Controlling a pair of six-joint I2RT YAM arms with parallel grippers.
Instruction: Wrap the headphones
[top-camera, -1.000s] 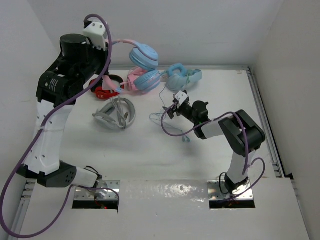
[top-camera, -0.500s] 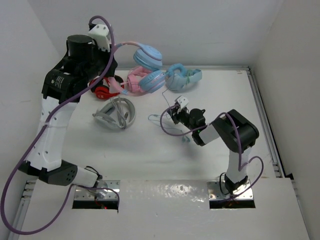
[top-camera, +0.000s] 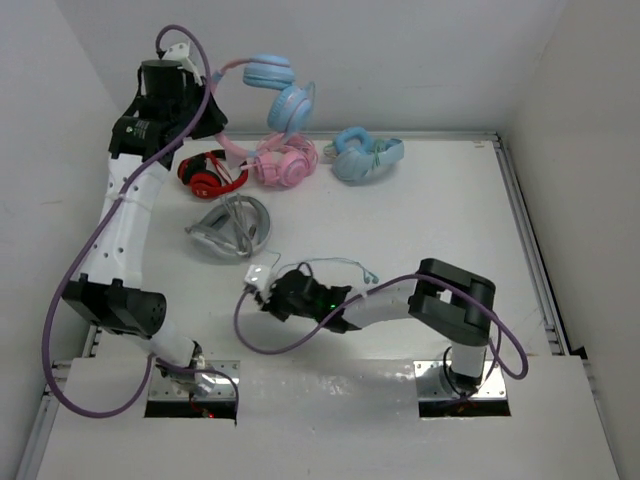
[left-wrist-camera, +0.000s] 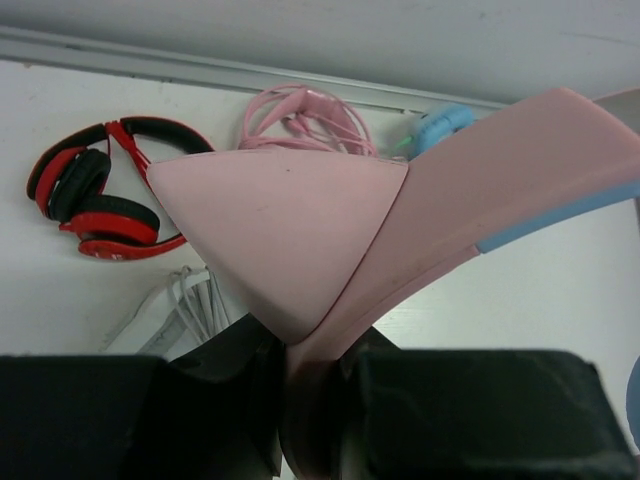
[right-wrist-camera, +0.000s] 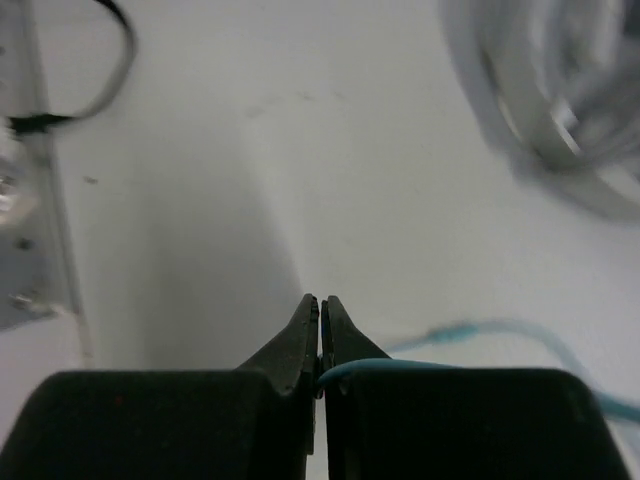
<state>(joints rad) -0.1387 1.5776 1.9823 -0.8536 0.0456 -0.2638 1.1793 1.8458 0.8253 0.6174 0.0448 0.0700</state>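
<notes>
The headphones (top-camera: 272, 74), with light blue earcups and a pink headband, hang high over the back of the table. My left gripper (top-camera: 185, 58) is shut on the headband. In the left wrist view the pink band (left-wrist-camera: 500, 170) and a pink ear (left-wrist-camera: 280, 220) fill the frame, and the gripper (left-wrist-camera: 310, 350) clamps the band's base. The thin teal cable (top-camera: 340, 265) lies on the table's near middle. My right gripper (top-camera: 265, 290) is low at the near left, shut on that cable (right-wrist-camera: 440, 366), which comes out of the shut gripper (right-wrist-camera: 320, 300) to the right.
Red headphones (top-camera: 210, 175), an all-pink pair (top-camera: 290, 162) and an all-light-blue pair (top-camera: 365, 155) lie along the back wall. Silver-grey headphones (top-camera: 232, 228) lie left of centre, close to the right gripper. A metal rail (right-wrist-camera: 30, 230) runs along the back edge.
My right gripper shut on the teal cable and swept from the table's middle to the near left, dragging the cable. The left arm brought the headphones lower and further back.
</notes>
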